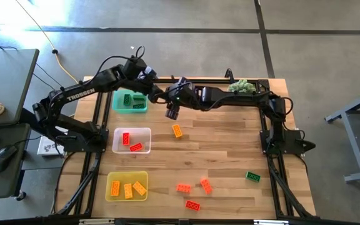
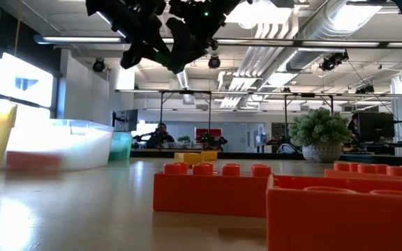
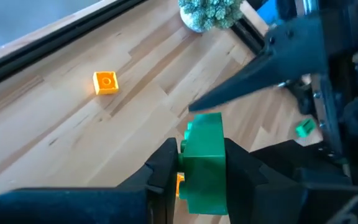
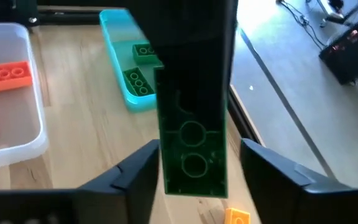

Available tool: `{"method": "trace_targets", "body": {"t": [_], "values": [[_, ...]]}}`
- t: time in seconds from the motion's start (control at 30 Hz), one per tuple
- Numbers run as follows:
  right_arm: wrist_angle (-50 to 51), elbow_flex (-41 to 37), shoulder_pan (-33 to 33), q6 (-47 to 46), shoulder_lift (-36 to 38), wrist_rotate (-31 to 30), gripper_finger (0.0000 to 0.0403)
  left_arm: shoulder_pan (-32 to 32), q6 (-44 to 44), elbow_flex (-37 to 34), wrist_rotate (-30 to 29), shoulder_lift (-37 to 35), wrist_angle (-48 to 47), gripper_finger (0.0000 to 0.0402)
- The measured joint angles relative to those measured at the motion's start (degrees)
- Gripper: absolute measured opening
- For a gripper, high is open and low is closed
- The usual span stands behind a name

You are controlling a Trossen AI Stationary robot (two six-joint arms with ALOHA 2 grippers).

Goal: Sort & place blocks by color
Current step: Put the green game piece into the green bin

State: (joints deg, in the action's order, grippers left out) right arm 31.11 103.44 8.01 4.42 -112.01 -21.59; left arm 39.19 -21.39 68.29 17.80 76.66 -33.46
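Fingers [image 3: 160, 171] of the left gripper [image 3: 201, 171] pinch a glossy, studded green block [image 3: 205, 163], raised off the grained wooden table [image 1: 217, 156] at twelve o'clock, beside the green tray [image 1: 120, 106]. Facing it, the right gripper [image 4: 197, 171] spreads wide around that same brick without touching.

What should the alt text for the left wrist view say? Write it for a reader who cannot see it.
The left gripper clamps a green block in its jaws above a wooden table, with the dark right arm close in front. Farther off on the table are an orange-yellow block, a small green block and a spiky pale plant.
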Motion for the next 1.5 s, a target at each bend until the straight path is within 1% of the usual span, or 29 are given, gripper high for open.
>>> {"method": "trace_targets", "body": {"t": [0.1, 0.2, 0.4, 0.57, 0.7, 0.83, 1.1, 1.2, 1.3, 1.5], "values": [[0.14, 0.00, -0.01, -2.83, 0.00, -1.40, 0.0240, -0.09, 2.44, 0.02, -1.18, 0.00, -1.46, 0.0068], [0.29, 0.00, 0.00, -5.91, 0.00, -1.28, 0.0253, 0.21, 5.93, 0.00, -3.69, 0.00, -4.60, 0.0068], [1.12, 0.00, 0.00, -12.73, 0.00, 0.67, 0.0255, 2.48, 13.57, -0.02, -9.39, 0.00, -13.00, 0.0068], [1.27, 0.00, -0.02, -23.20, 0.00, 4.58, 0.0255, 3.98, 18.70, -0.02, -16.14, 0.00, -19.72, 0.0068], [1.34, -0.13, -0.02, -31.18, -0.34, 8.17, 0.0256, 5.68, 20.85, -0.02, -22.64, 0.00, -23.30, 0.0068], [1.37, -0.16, -0.27, -35.96, -1.87, 10.82, 0.0256, 7.79, 21.16, -0.07, -26.21, 0.00, -24.71, 0.0068], [2.63, -0.22, -0.76, -40.60, -5.56, 12.44, 0.0256, 12.88, 23.15, -0.11, -26.80, 1.59, -26.11, 0.0068], [2.73, -0.22, -0.72, -41.23, -6.61, 12.52, 0.0256, 14.38, 23.18, -0.11, -25.01, 3.67, -27.49, 0.0077], [3.44, -0.22, -0.72, -44.58, -7.70, 13.36, 0.0256, 14.97, 23.91, -0.11, -24.60, 5.89, -28.11, 0.0080], [8.87, -0.22, -1.24, -51.73, -8.74, 13.78, 0.0256, 14.96, 24.10, -0.11, -24.68, 9.51, -27.90, 0.0087]]}}
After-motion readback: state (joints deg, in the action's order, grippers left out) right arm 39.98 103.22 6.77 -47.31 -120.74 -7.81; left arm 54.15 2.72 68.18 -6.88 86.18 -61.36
